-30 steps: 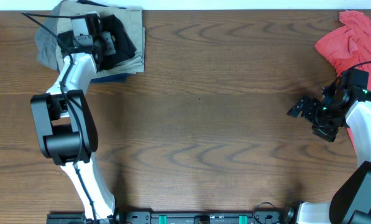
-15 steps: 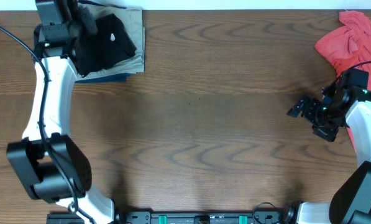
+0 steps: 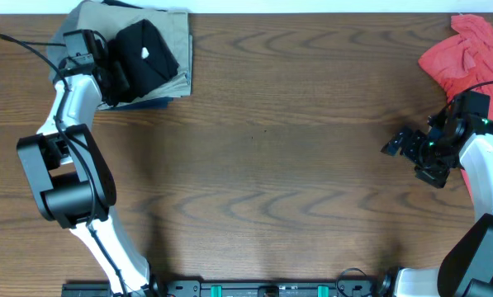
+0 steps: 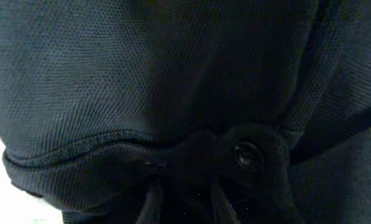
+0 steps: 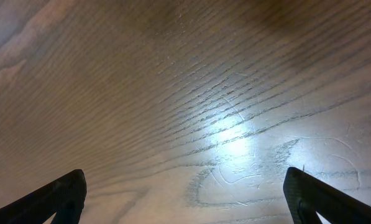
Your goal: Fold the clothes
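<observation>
The black shirt (image 3: 145, 54) lies as a compact folded bundle on top of a stack of folded garments at the far left of the table. My left gripper (image 3: 119, 77) is pressed against its left side. In the left wrist view black fabric (image 4: 141, 74) fills the frame and bunches around my left gripper (image 4: 184, 202). Its fingers (image 4: 151, 202) stand slightly apart in the dark cloth, and whether they pinch it is not visible. My right gripper (image 3: 392, 147) hovers at the right side, wide open (image 5: 185, 199) over bare wood.
Under the black shirt are folded khaki (image 3: 178, 37), grey (image 3: 63, 70) and navy (image 3: 151, 102) garments. A crumpled coral-red shirt (image 3: 469, 54) lies at the far right corner, just beyond my right arm. The brown wooden table (image 3: 263, 165) spans the space between the arms.
My left arm swung up toward the far edge and came back to the shirt's left side. The black shirt now shows as a neater bundle. The right arm has not moved.
</observation>
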Robot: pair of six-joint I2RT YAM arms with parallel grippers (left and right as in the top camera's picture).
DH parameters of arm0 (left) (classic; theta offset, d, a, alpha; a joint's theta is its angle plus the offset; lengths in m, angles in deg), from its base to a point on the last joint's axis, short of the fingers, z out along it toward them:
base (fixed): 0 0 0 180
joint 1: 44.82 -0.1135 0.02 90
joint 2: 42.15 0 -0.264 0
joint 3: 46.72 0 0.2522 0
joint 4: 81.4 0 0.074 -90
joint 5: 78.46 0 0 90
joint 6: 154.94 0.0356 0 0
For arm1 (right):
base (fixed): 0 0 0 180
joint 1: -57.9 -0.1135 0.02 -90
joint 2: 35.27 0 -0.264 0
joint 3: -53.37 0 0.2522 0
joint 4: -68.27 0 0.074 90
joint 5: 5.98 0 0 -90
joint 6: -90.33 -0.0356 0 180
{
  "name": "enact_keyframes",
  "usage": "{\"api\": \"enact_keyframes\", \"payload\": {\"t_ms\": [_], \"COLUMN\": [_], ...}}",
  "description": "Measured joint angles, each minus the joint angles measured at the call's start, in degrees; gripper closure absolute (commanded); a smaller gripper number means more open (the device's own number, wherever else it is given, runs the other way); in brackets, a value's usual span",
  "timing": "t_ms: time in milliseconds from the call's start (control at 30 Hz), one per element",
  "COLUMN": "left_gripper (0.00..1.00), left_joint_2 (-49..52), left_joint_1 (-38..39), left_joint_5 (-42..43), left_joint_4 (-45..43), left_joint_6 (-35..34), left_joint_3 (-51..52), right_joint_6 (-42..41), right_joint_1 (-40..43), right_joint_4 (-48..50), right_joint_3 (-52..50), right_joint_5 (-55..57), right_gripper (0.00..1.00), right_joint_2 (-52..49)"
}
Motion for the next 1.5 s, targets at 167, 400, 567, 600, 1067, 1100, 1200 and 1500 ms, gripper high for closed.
{"api": "enact_keyframes", "payload": {"t_ms": [167, 400, 567, 600, 1067, 1100, 1200, 1500], "left_gripper": [0.34, 0.02, 0.02, 0.02, 0.02, 0.02, 0.02, 0.02], "left_joint_2": [-3.7, -20.9, -33.2, -35.1, -53.2, -54.7, -57.4, -57.2], "left_joint_1": [0.1, 0.2, 0.2, 0.2, 15.8, 17.8, 22.5, 25.8], "left_joint_5": [0.0, 2.8, 9.8, 11.5, 17.8, 17.9, 18.3, 18.2], "left_joint_4": [0.9, 7.1, 18.4, 21.2, 37.4, 37.2, 38.1, 39.9], "left_joint_6": [0.1, -3.7, -5.2, -5.4, -6.1, -6.3, -6.5, -7.3], "left_joint_3": [0.4, 0.7, 0.5, 0.5, 17.8, 20.4, 26.3, 30.3], "right_joint_6": [0.0, 0.0, 0.0, 0.0, 0.0, 0.0, 0.0, 0.0], "right_joint_1": [0.0, 0.0, 0.0, 0.0, 0.0, 0.0, 0.0, 0.0], "right_joint_4": [0.0, 0.0, 0.0, 0.0, 0.0, 0.0, 0.0, 0.0], "right_joint_3": [0.0, 0.0, 0.0, 0.0, 0.0, 0.0, 0.0, 0.0], "right_joint_5": [0.0, 0.0, 0.0, 0.0, 0.0, 0.0, 0.0, 0.0], "right_gripper": [0.01, 0.01, 0.01, 0.01, 0.01, 0.01, 0.01, 0.01], "right_joint_2": [0.0, 0.0, 0.0, 0.0, 0.0, 0.0, 0.0, 0.0]}}
